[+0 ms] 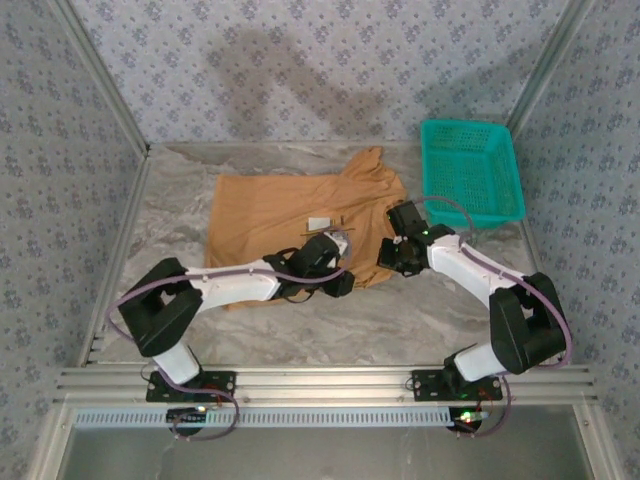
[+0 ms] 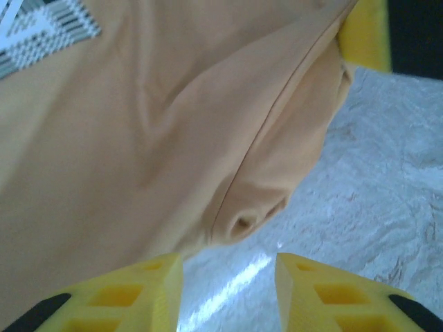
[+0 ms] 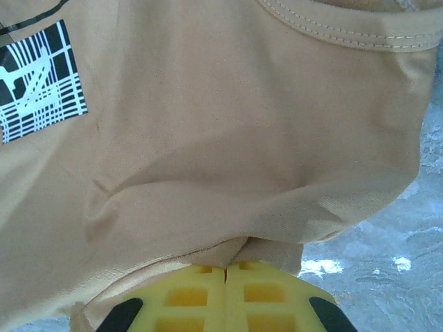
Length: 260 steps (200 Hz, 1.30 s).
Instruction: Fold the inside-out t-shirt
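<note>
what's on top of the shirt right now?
Nothing can be seen lying on the t-shirt, only its black-and-white print. The right gripper is shut on its edge; the left gripper stands open just off the hem, above the table. The arms cover the shirt's near edge, so anything lying there is hidden.

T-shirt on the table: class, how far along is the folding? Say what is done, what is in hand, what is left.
Done: little; the t-shirt lies mostly spread on the table, black-and-white print up, no tidy fold visible. In hand: the right pincer is shut on an edge of it; the left pincer is open just short of the cloth. To do: the left grip, then all the folds.
</note>
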Each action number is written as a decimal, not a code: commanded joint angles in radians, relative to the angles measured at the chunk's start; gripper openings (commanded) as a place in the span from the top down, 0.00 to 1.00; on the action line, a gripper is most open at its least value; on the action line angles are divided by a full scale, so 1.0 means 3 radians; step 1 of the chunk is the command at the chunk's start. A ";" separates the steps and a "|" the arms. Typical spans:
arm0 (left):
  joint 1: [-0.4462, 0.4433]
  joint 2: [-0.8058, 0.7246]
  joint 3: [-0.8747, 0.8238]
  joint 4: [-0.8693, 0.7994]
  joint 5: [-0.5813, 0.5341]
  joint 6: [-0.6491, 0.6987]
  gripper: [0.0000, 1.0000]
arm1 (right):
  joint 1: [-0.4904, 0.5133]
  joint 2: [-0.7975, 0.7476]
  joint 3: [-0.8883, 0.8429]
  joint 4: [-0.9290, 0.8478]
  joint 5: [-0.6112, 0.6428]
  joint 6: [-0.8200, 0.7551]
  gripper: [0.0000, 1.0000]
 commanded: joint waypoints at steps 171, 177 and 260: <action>-0.0069 0.0743 0.0905 -0.0379 -0.0072 0.0383 1.00 | -0.0129 -0.0188 -0.0013 -0.0174 -0.0136 -0.0111 1.00; -0.0062 0.0709 0.0896 -0.0384 -0.0068 0.0378 1.00 | -0.0139 -0.0202 -0.0026 -0.0196 -0.0121 -0.0126 1.00; 0.0064 0.0513 0.0809 -0.0145 0.0374 0.0007 1.00 | 0.0003 -0.0858 -0.0389 -0.0284 -0.0268 0.0222 0.81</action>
